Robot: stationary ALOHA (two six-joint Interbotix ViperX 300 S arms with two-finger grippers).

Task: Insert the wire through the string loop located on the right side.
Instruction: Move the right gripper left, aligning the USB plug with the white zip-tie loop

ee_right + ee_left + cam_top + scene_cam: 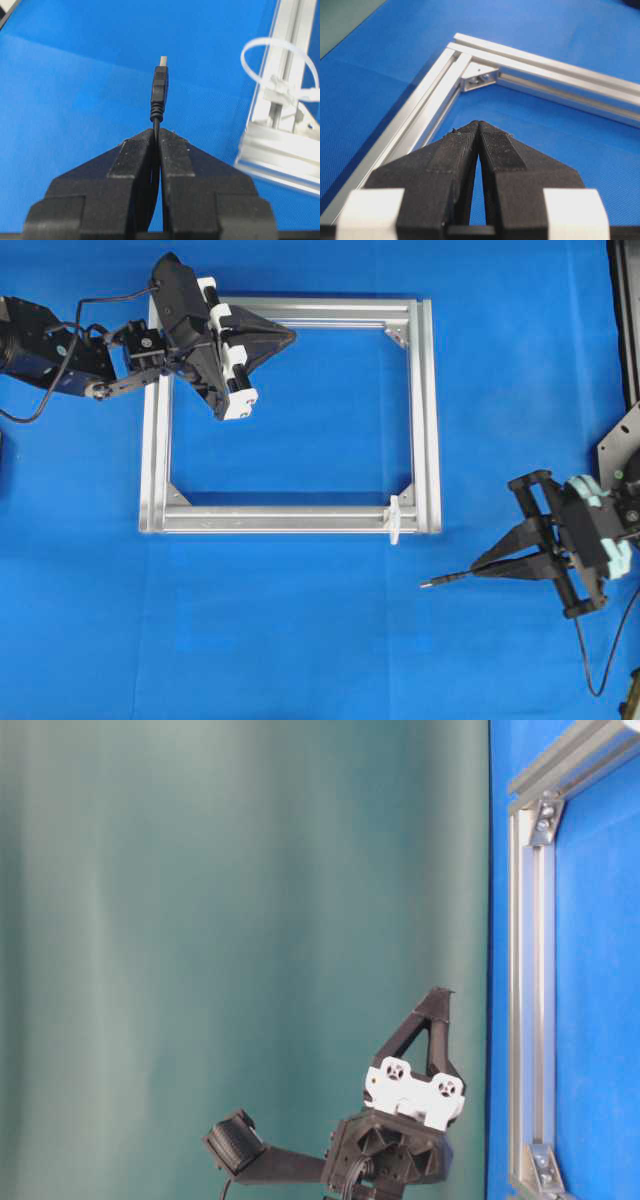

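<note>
Frame (428, 410): silvery aluminium rectangle lying flat on the blue table (300, 640), with triangular corner brackets (398, 335).
Left gripper (288, 336): over the frame's far-left corner, fingers pressed together on nothing.
Right gripper (478, 570): near-right of the frame, fingers clenched on the wire.
Wire (159, 95): thin black cable; its ribbed black plug with a silvery tip juts past the fingertips, pointing left above the table, well short of the loop.
String loop (280, 67): thin white tie standing in an open ring on the frame's near rail, near its right corner.
</note>
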